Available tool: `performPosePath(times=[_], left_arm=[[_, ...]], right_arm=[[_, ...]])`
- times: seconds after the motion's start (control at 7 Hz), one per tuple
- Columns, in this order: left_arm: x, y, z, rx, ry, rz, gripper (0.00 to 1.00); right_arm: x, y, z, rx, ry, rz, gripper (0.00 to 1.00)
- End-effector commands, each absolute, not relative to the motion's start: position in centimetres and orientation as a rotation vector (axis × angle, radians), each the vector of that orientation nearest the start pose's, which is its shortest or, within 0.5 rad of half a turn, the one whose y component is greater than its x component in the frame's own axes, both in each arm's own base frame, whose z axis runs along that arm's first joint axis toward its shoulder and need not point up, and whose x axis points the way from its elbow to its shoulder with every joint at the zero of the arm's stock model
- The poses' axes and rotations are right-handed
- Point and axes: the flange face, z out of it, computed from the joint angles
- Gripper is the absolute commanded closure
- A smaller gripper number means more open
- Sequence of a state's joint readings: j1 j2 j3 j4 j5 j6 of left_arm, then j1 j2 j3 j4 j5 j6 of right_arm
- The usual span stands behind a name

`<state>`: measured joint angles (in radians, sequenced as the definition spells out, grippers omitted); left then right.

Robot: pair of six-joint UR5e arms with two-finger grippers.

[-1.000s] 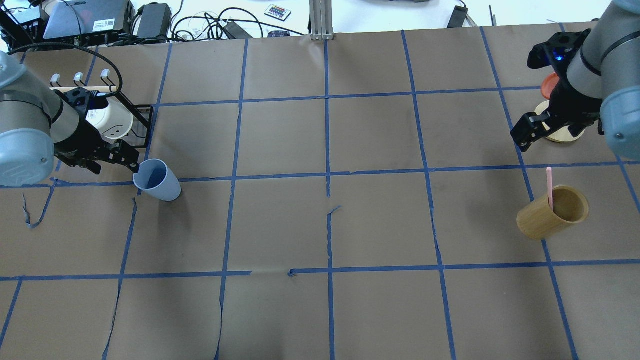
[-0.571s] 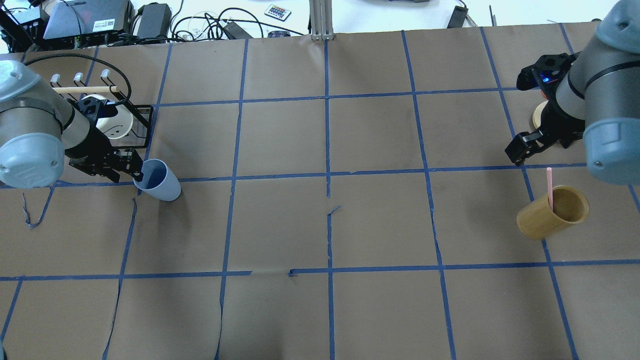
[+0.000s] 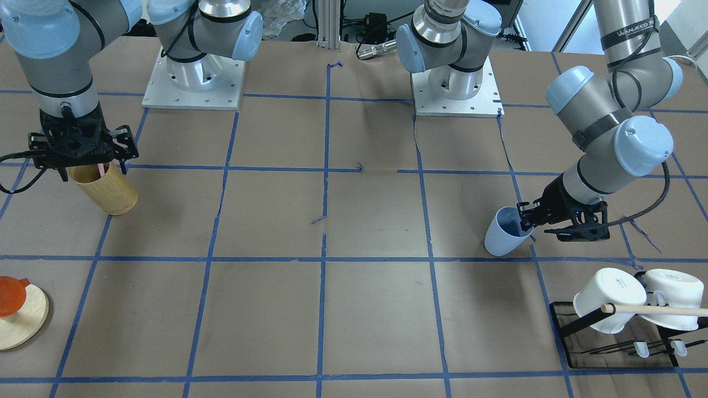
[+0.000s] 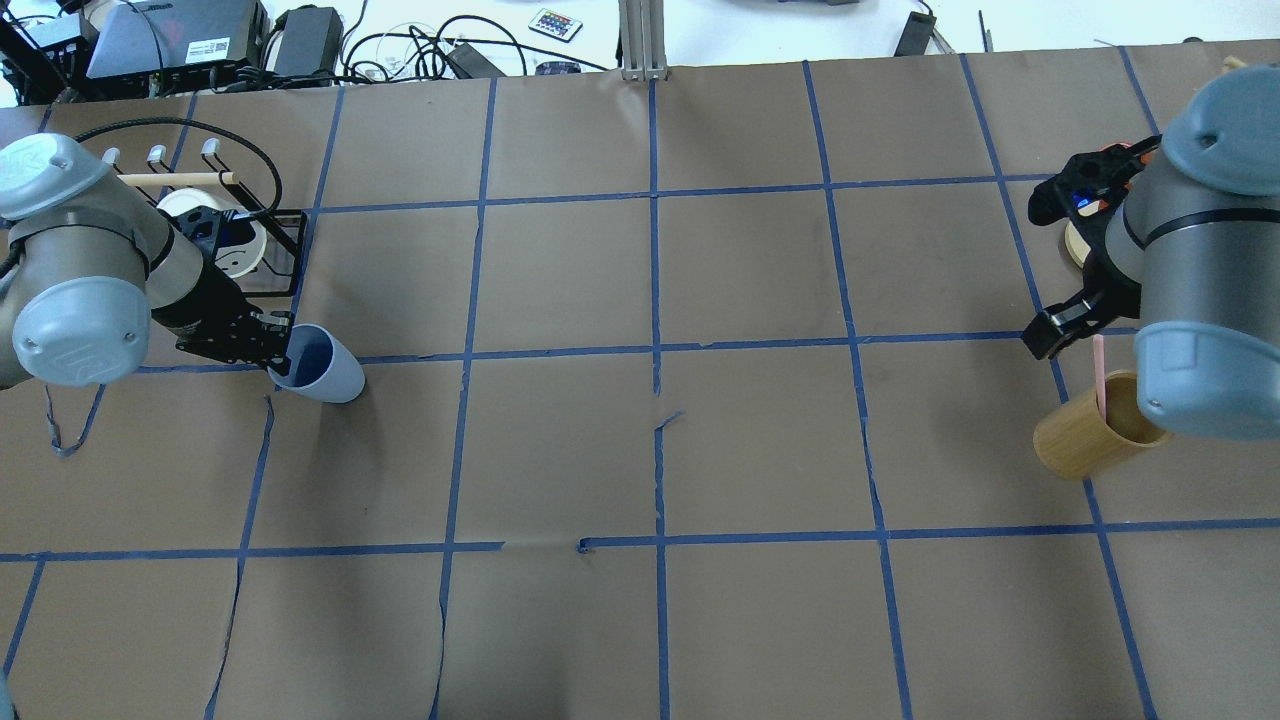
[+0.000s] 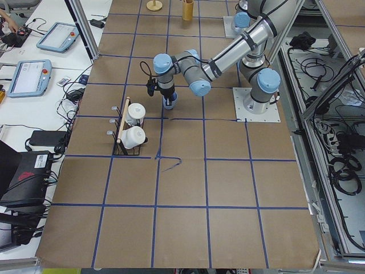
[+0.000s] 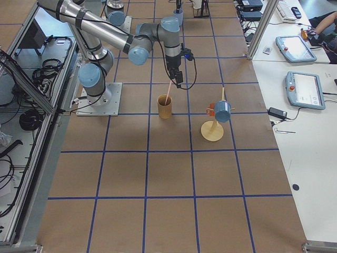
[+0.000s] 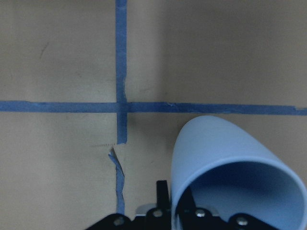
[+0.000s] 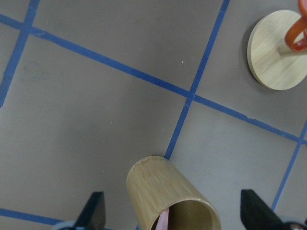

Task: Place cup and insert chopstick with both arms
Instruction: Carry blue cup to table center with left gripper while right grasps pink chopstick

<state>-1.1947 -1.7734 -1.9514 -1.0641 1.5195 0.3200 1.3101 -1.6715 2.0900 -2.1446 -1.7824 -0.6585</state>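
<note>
The light-blue cup [image 4: 325, 372] stands at the table's left, also in the front view [image 3: 506, 236] and the left wrist view [image 7: 225, 163]. My left gripper [image 4: 278, 352] is shut on the cup's near rim, one finger inside and one outside [image 7: 163, 191]. One pale pink chopstick [image 4: 1098, 365] stands in a tan wooden cup [image 4: 1075, 440] at the right. My right gripper [image 3: 91, 166] is open and hangs over that wooden cup, its fingers [image 8: 96, 211] on either side of the chopstick [image 8: 163, 221], not touching it.
A black rack [image 4: 285, 250] with white mugs [image 3: 614, 301] and a wooden dowel stands just behind the left gripper. A round wooden stand [image 3: 19, 315] with an orange piece sits beyond the wooden cup, also in the right wrist view [image 8: 276, 52]. Cables lie past the table's far edge.
My left gripper moved right onto the blue cup's rim and closed on it. My right gripper moved toward me, from beside the round stand to over the wooden cup.
</note>
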Motion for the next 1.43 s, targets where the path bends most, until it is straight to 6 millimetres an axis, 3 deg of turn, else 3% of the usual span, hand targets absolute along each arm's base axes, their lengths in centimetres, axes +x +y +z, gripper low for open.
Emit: performPosePath(times=[0.0, 0.29, 0.43, 0.71, 0.86, 1.0, 1.14, 1.29], left_arm=[[-3.7, -51.5, 29.1, -0.104, 3.187, 0.018, 0.96], [-17.8, -50.3, 31.1, -0.308, 3.176, -0.040, 0.96], [-23.1, -49.1, 31.3, -0.469, 3.169, -0.041, 0.96], [-28.4, -49.1, 29.1, -0.627, 3.184, -0.110, 0.95], [-30.1, -49.0, 27.7, -0.625, 3.182, -0.120, 0.94], [-31.2, -49.7, 27.7, -0.648, 3.187, -0.124, 0.94], [-32.9, -50.3, 27.9, -0.661, 3.190, -0.122, 0.93], [-33.5, -50.5, 27.6, -0.658, 3.185, -0.120, 0.85]], right_arm=[[-0.4, -43.0, 33.3, -0.646, 3.336, 0.116, 0.30], [-0.4, -43.1, 33.5, -0.644, 3.339, 0.114, 0.50], [-0.4, -43.1, 33.6, -0.643, 3.341, 0.109, 0.63], [-0.4, -43.6, 34.4, -0.645, 3.340, 0.073, 0.68], [-0.4, -43.7, 34.5, -0.644, 3.339, 0.069, 0.74], [-0.4, -43.7, 34.6, -0.644, 3.340, 0.064, 0.75], [-0.4, -43.7, 34.6, -0.644, 3.340, 0.064, 0.87], [-0.4, -43.9, 34.9, -0.643, 3.342, 0.054, 1.00]])
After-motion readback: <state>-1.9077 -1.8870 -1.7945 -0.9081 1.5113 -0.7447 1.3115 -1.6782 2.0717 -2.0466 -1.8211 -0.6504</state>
